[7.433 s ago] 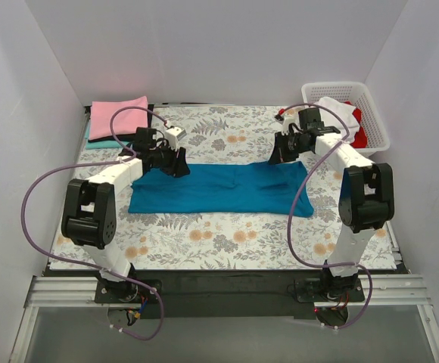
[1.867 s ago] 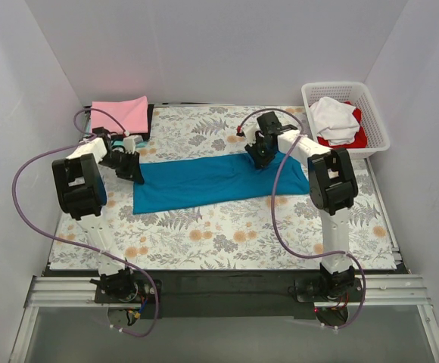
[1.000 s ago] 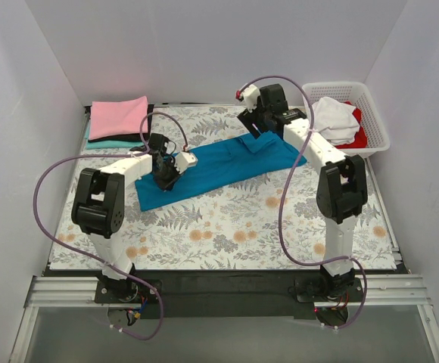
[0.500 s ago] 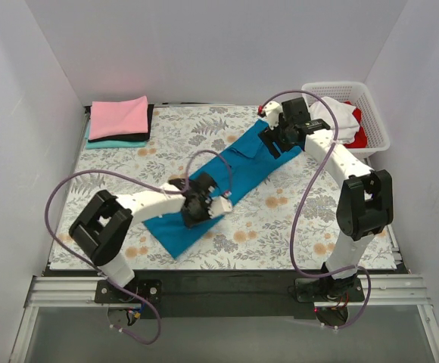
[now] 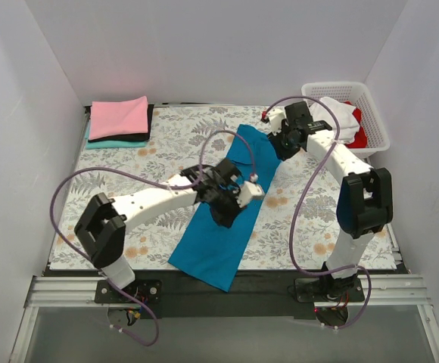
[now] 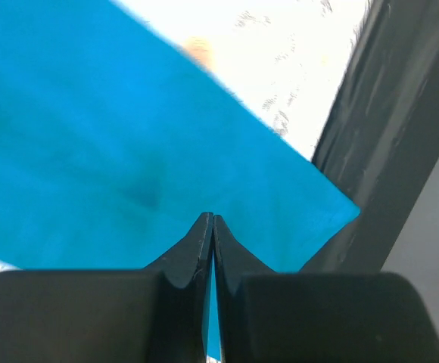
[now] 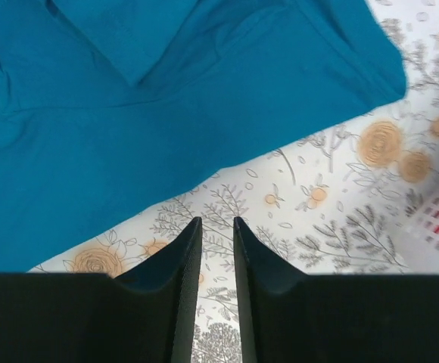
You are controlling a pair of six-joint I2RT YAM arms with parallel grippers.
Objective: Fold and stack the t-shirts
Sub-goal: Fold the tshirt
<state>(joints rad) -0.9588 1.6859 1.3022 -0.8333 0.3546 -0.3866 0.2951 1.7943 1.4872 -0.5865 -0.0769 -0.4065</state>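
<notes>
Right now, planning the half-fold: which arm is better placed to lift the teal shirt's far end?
Probably right: right fingers are open beside the far end of the teal shirt; left fingers are shut mid-shirt.

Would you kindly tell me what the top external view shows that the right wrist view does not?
Only the top external view shows the pink-topped shirt stack, the whole basket and the left arm. Only the right wrist view shows that the right claw is slightly parted, holding nothing. Both show the teal-blue t-shirt and floral table cloth.
</notes>
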